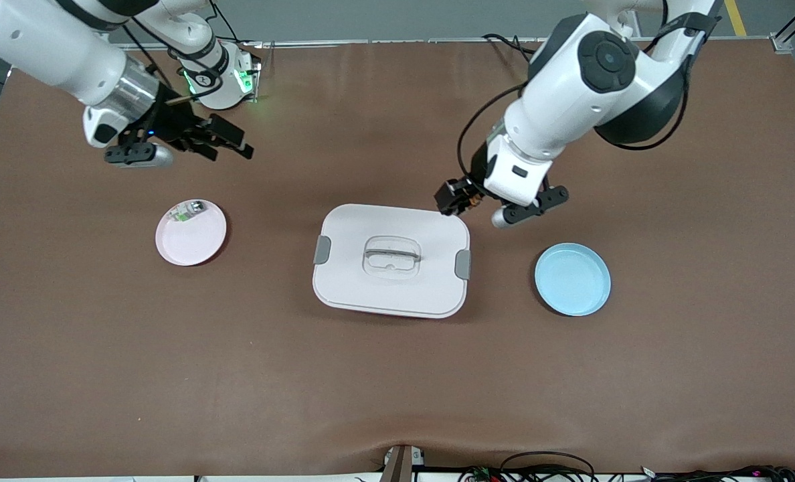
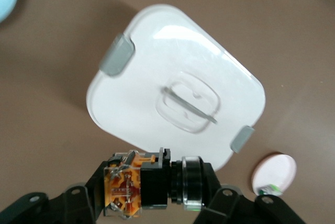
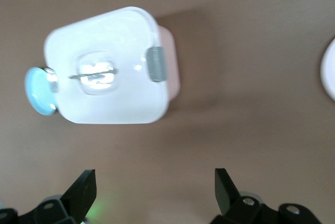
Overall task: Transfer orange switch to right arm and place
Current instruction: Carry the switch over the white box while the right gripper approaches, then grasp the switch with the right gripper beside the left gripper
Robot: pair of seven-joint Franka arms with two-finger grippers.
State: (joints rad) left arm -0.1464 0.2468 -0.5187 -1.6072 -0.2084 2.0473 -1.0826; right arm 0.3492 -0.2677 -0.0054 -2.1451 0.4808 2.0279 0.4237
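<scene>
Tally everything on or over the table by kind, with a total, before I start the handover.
Plates: 2, pink plate and blue plate
Lidded white box: 1
Orange switch: 1, held in the left gripper
Small white-and-green piece: 1, on the pink plate
Grippers: 2, the right gripper open, waiting
Total: 7

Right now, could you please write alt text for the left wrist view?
The left claw is shut on the orange switch, held over the brown table beside a white lidded box with grey clips. A pink plate carrying a small white-and-green piece lies past the box.
</scene>
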